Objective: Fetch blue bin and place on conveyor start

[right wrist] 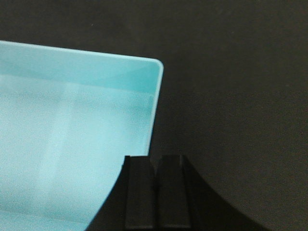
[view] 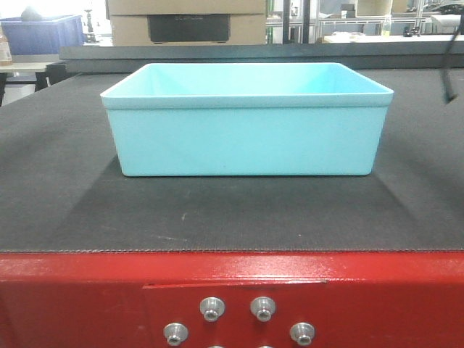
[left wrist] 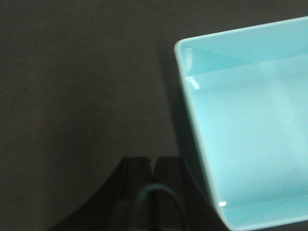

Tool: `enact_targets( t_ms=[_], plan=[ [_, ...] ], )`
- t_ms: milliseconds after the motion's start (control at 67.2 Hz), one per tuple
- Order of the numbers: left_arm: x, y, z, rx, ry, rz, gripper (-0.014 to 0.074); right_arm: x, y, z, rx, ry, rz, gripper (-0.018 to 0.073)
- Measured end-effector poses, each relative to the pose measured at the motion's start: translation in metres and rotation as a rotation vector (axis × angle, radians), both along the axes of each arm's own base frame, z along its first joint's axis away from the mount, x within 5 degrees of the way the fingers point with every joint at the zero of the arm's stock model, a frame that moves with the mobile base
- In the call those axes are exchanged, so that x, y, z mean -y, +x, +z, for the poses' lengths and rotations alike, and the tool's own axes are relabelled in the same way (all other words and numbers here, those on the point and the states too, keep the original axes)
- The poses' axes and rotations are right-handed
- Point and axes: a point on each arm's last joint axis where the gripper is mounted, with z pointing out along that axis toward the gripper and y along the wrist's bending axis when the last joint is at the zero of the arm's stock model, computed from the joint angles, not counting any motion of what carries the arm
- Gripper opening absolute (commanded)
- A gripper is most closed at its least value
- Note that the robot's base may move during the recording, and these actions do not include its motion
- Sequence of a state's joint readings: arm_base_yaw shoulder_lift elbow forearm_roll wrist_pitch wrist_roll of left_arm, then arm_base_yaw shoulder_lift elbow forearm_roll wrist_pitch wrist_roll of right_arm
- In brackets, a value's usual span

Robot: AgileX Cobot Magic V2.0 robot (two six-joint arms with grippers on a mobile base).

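A: What's nearest?
B: The red frame [view: 232,290] with its bolts [view: 212,308], then the belt [view: 58,181].
A: And the blue bin [view: 246,123]?
B: Upright, mid-belt.
A: Grippers?
B: Left gripper [left wrist: 154,166] and right gripper [right wrist: 155,166] above its sides, both closed, empty.

matte black left hand [left wrist: 154,166], black right hand [right wrist: 155,166]

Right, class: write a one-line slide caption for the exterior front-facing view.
Empty pale cyan bin sits upright on the dark grey conveyor belt, just behind the red end frame and its silver bolts.
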State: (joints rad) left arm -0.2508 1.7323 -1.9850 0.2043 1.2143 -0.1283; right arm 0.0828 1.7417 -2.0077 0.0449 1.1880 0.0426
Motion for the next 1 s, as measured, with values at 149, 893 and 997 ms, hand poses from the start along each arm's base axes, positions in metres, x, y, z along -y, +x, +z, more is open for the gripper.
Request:
enact_targets(
  t_ms=[149, 893, 997],
  plan=[
    [-0.035, -0.026, -0.012, -0.001, -0.001, 0.065, -0.0111, 0.016, -0.019, -0.003, 0.003, -0.027, -0.044, -0.0162],
    [-0.066, -0.226, -0.098, 0.633, -0.112, -0.027, -0.0111, 0.027, -0.193, -0.122, 0.498, -0.037, -0.045, -0.0162],
    [-0.068, -0.25, -0.094, 0.724, -0.12, -0.031, -0.0111, 0.028, -0.218, -0.126, 0.584, -0.033, -0.045, -0.0162]
  ],
)
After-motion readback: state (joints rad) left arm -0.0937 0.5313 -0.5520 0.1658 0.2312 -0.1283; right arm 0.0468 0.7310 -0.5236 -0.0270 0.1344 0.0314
